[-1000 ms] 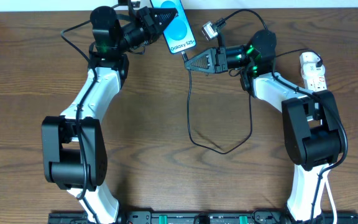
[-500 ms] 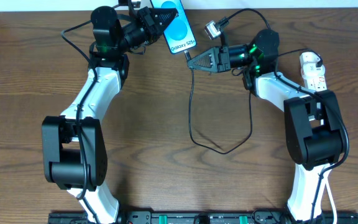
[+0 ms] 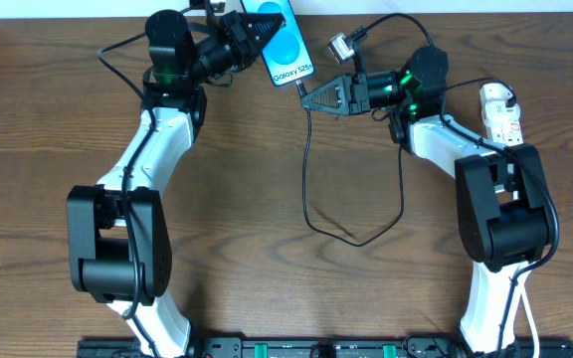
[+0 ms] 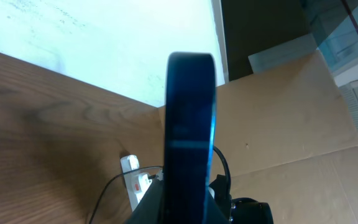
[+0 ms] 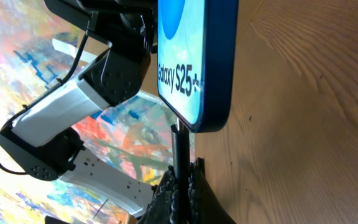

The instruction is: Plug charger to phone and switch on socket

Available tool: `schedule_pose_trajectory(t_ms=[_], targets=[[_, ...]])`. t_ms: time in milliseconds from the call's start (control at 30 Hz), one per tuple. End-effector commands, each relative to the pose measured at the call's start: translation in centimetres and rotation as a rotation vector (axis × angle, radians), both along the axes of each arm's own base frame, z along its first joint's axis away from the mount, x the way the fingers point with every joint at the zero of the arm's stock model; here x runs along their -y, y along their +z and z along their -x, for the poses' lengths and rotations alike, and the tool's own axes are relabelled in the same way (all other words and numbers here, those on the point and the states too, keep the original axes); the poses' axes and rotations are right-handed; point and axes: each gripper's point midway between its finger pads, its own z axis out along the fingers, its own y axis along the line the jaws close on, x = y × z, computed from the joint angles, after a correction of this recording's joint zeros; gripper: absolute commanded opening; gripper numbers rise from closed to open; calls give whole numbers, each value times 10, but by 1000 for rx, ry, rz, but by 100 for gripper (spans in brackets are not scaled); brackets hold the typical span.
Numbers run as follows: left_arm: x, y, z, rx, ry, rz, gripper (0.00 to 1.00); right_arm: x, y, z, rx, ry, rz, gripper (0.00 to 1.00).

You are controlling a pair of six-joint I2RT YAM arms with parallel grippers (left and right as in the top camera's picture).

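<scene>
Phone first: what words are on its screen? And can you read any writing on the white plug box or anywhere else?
"Galaxy S25+": on the blue screen of the phone, readable in the overhead view; the right wrist view shows it too.
Red markings on the white socket: too small to read.
No other readable text in any view.

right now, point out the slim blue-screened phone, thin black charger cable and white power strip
phone [image 3: 285, 48]: overhead, screen centre
charger cable [image 3: 305, 179]: overhead, loop's left run
power strip [image 3: 502, 119]: overhead, white top face
</scene>
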Motion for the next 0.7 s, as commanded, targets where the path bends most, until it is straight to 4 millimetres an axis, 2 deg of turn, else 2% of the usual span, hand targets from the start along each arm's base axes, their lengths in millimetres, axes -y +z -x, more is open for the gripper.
schedule_pose_trajectory(t_ms=[0, 667], targets=[[3, 22, 6, 64, -20, 0, 7, -2, 14, 0, 25, -22, -15, 1], [3, 22, 6, 39, -22, 15, 7, -5, 15, 0, 24, -23, -18, 1]])
